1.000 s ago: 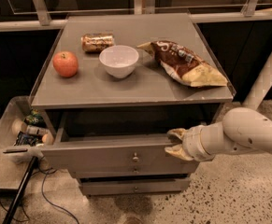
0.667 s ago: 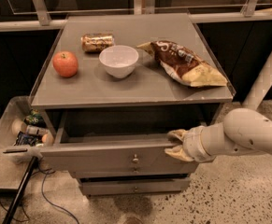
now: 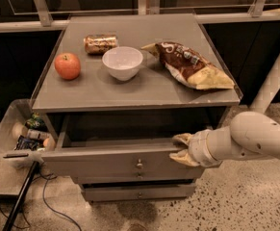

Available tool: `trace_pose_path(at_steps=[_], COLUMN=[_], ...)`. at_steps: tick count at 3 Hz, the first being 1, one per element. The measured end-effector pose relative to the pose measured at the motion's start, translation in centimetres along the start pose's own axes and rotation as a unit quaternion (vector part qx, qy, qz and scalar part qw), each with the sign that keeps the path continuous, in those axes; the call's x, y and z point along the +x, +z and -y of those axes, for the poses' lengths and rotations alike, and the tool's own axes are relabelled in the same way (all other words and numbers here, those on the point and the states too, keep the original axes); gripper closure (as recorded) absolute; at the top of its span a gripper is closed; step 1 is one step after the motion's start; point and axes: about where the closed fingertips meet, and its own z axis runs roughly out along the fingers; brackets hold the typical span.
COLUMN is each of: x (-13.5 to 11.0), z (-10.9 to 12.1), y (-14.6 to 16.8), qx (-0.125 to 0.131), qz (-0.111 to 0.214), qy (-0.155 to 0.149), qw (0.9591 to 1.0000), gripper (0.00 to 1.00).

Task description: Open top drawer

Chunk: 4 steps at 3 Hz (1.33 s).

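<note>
My gripper (image 3: 180, 148) fingers are opening at the right front edge of the matte grey top drawer (image 3: 96, 161); its shallow interior is showing plain grey.

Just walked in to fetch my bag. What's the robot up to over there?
The robot's one arm has its pincer at the right end of the top drawer front, away from the knob. The drawer stands partway open, with its grey interior showing. On the cabinet top sit an apple, a white bowl, a can and a chip bag, none of them being handled.
</note>
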Motion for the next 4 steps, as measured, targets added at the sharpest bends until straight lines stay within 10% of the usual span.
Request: trace_pose_path(at_steps=[2, 3, 4], x=[0.0, 0.0, -0.01], z=[0.0, 0.0, -0.01], y=[0.0, 0.0, 0.01], qx=[0.0, 0.0, 0.0], qz=[0.0, 0.0, 0.0], qy=[0.0, 0.0, 0.0], qw=[1.0, 1.0, 1.0], gripper=[0.11, 0.14, 0.38])
